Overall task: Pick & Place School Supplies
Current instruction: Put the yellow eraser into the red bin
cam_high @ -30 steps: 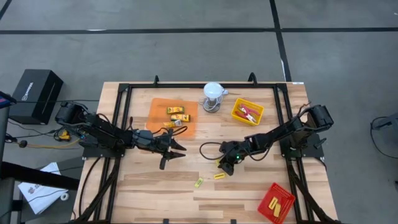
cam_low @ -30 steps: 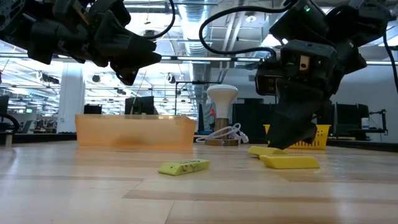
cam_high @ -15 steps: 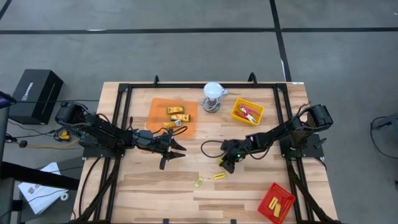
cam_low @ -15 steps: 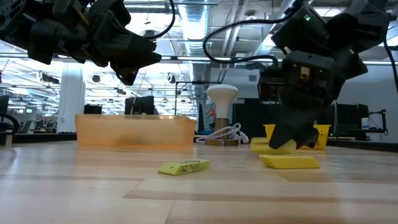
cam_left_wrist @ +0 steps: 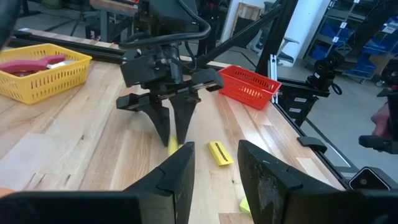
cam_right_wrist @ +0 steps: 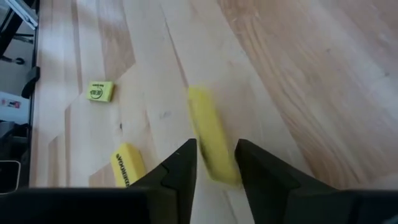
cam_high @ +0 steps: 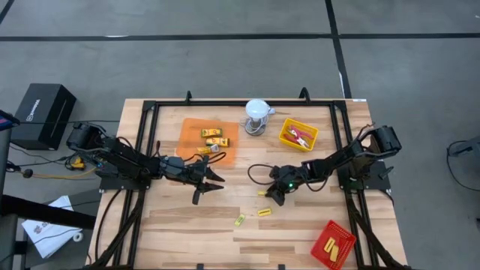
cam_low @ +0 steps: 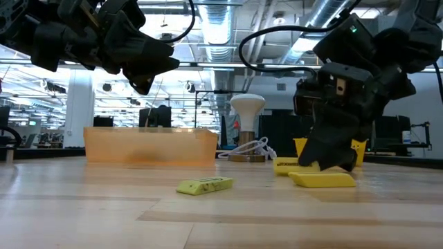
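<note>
A yellow packet lies on the wooden table near its middle, and my right gripper is closing on it, pointing steeply down. Two more yellow packets lie nearer the table's near edge. One of them shows just in front of the first one in the low view. My left gripper hangs open above the table, beside the orange tray, and holds nothing. The left wrist view looks across at the right gripper. My right gripper has the yellow packet's near end between its two fingers, one on each long side. The fingers slant down from the table's right and lie along the packet. The packet lies level, low on the table.
The orange tray holds several yellow packets. At the back right a yellow basket holds red-handled scissors. A red basket with yellow blocks stands at the near right. A white domed object stands at the back middle.
My right gripper has sunk a little toward the table and gone toward the table's back edge, tipping further downward over the yellow packet. The packet has stayed on the table. My left gripper has kept still.
</note>
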